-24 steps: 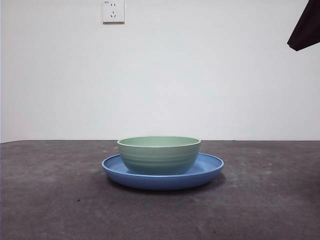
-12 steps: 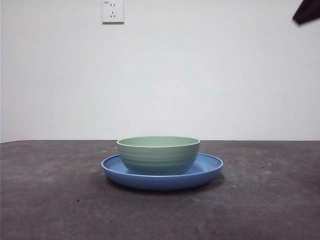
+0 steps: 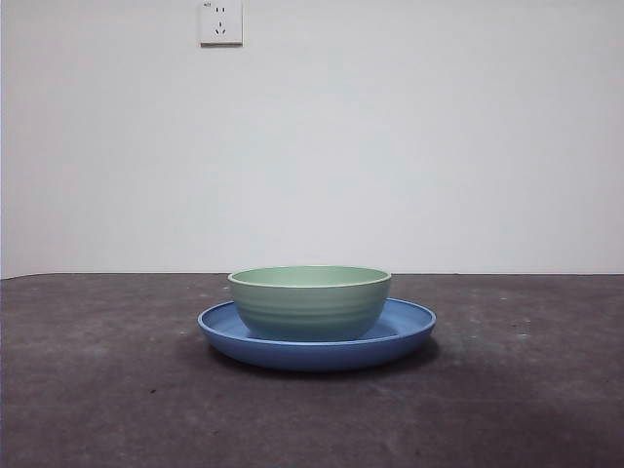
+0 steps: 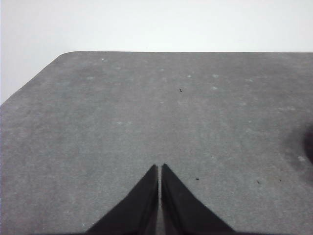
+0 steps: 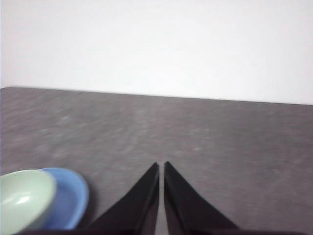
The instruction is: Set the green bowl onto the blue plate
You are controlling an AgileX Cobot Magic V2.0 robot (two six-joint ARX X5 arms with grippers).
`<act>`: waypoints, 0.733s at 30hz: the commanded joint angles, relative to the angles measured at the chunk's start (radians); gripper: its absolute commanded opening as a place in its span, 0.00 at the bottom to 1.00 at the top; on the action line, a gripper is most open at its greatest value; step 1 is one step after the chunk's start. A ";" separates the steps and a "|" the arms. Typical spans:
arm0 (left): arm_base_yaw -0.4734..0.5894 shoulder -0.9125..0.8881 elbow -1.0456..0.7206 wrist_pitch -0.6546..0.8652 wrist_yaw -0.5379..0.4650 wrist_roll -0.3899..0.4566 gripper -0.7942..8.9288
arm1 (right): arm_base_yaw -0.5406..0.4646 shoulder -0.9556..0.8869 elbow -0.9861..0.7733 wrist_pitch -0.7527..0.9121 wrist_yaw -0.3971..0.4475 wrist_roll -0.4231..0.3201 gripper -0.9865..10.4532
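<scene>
Green bowl point(image 3: 310, 302) sits upright on blue plate point(image 3: 317, 336) — done; both hands point(image 4: 159, 169) point(image 5: 161, 166) closed, empty. Bowl sits about centred — a nudge might slide it.

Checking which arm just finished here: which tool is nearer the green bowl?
Right. The right tool has the green bowl and blue plate in its wrist view; the left tool sees only bare table.

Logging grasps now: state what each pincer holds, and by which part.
Nothing is held. The left pincer and right pincer are both shut on nothing, away from the green bowl, which sits free on the blue plate.
</scene>
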 commanded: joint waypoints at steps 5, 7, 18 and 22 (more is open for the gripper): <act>0.002 -0.002 -0.021 -0.008 -0.001 -0.002 0.09 | -0.018 -0.155 -0.238 0.180 0.060 0.018 0.10; 0.002 -0.002 -0.021 -0.008 -0.001 -0.002 0.09 | -0.018 -0.186 -0.282 0.187 0.078 0.026 0.10; 0.002 -0.002 -0.021 -0.008 -0.001 -0.002 0.09 | -0.018 -0.267 -0.399 0.159 0.130 0.065 0.10; 0.002 -0.002 -0.021 -0.008 -0.001 -0.002 0.09 | -0.018 -0.267 -0.399 0.114 0.131 0.060 0.10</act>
